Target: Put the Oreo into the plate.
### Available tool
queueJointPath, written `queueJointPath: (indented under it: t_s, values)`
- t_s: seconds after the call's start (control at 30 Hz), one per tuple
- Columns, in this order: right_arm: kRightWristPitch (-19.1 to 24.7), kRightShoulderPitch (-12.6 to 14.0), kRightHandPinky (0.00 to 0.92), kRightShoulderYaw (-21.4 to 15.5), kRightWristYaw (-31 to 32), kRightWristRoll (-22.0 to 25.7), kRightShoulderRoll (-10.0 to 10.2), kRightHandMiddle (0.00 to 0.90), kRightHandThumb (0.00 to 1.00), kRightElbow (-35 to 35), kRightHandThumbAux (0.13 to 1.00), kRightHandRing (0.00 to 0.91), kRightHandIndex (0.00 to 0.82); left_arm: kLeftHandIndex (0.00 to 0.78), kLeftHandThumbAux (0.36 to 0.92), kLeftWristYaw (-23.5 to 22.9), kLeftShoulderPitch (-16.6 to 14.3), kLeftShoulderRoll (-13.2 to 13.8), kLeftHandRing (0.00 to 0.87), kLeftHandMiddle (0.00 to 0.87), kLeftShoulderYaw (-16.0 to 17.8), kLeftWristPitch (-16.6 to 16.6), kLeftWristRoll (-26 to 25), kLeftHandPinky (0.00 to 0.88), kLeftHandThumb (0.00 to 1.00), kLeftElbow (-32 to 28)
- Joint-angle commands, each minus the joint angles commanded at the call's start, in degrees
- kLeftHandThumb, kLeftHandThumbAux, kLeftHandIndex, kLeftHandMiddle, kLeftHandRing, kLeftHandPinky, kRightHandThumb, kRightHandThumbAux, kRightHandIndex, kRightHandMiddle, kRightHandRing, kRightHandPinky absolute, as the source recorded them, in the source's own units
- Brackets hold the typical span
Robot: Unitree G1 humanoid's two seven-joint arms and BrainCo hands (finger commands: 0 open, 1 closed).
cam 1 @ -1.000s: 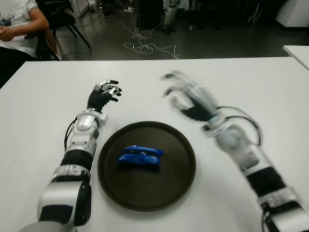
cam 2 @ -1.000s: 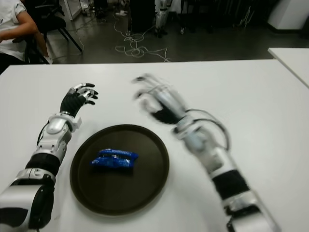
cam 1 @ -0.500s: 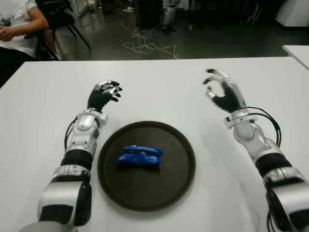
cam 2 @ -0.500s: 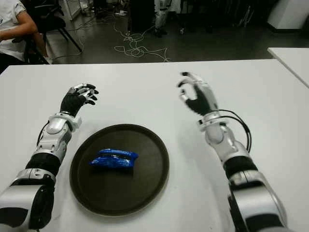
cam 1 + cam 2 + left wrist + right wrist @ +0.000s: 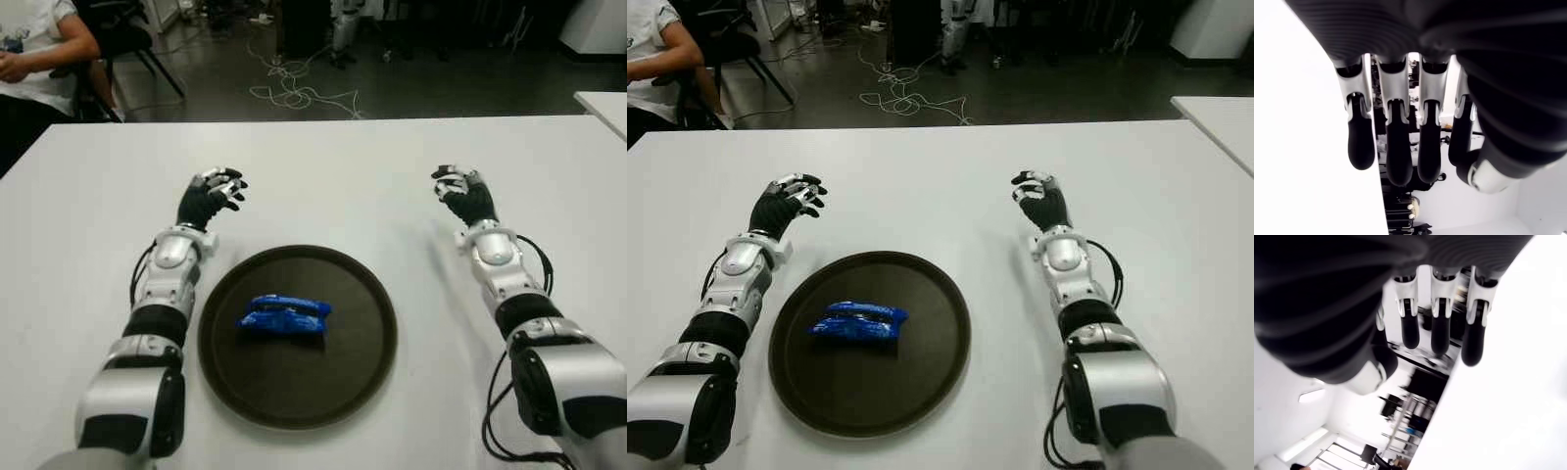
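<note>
Oreo pack (image 5: pixel 283 316) inside dark round plate (image 5: pixel 367 350), both hands empty

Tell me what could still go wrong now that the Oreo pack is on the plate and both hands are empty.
1. The left hand shows close to the plate rim; a careless arm move might nudge the plate and shift the Oreo pack.
2. The right hand has cables looping beside its forearm; they might drag on the table.
3. A person sits near the table's far left corner, perhaps within arm swing.
</note>
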Motion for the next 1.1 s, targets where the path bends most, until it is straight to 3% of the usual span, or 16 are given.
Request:
queueJointPath:
  t_s: [0.1,0.2,0.37,0.7,1.1]
  values:
    - [0.7,0.1,0.082,0.9,0.9,-0.8,-0.2,0.104,0.333,0.1,0.690,0.105,0.166,0.419,0.672,0.1,0.1,0.0,0.510,0.468,0.1,-0.2,0.0,0.561,0.834,0.0]
    - [1.0,0.3,0.027,2.3,2.3,-1.9,-0.6,0.036,0.184,0.0,0.647,0.035,0.055,0.419,0.672,0.3,0.1,-0.1,0.508,0.467,0.0,-0.4,0.2,0.565,0.834,-0.1]
    - [1.0,0.4,0.004,5.6,5.7,-4.3,-1.6,0.005,0.055,-0.2,0.564,0.005,0.009,0.419,0.673,0.4,0.1,0.2,0.506,0.466,-0.1,-0.3,0.5,0.562,0.834,0.0]
    - [1.0,0.5,0.000,7.7,7.9,-5.5,-2.2,0.000,0.001,-0.4,0.489,0.000,0.000,0.419,0.672,-0.2,0.2,0.2,0.518,0.469,0.0,-0.4,0.2,0.584,0.835,0.0]
    - [0.1,0.7,0.000,8.1,8.2,-5.8,-1.9,0.000,0.000,-0.1,0.480,0.000,0.000,0.419,0.672,-0.1,0.0,0.3,0.515,0.469,0.0,0.0,0.3,0.572,0.834,0.2]
